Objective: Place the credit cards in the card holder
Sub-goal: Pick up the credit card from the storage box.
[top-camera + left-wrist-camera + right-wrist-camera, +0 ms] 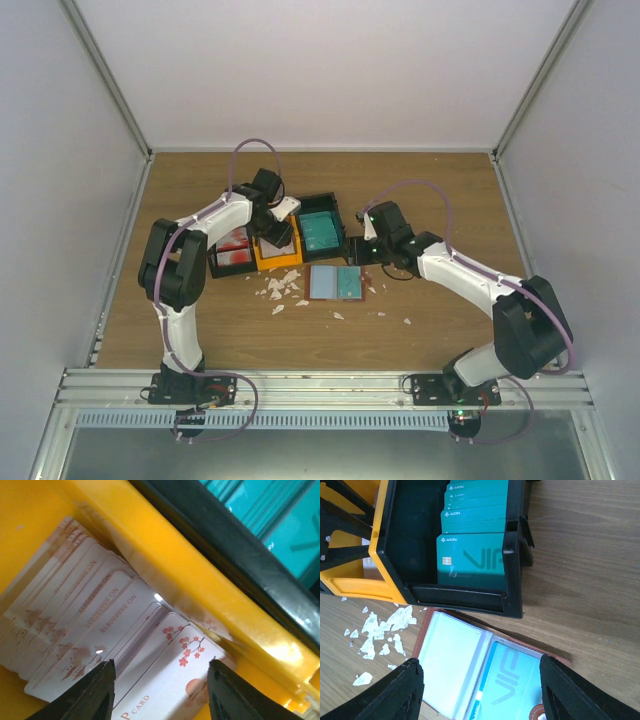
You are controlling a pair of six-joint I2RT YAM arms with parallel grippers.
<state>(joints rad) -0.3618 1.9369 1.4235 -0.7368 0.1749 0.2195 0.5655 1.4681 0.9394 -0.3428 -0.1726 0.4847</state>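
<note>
Left wrist view: left gripper (161, 675) hangs with jaws apart over pale pinkish-grey plastic cards (95, 625) fanned in the orange plastic bin (150, 535), seemingly gripping none. Right gripper (482, 680) stands wide above the open reddish-brown leather card holder (447, 665) on the wooden bench (580, 555), one teal card (507, 680) in its clear pocket.

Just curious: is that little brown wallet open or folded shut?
Open. The card holder lies spread flat, clear pockets facing up, one holding a teal card.
</note>
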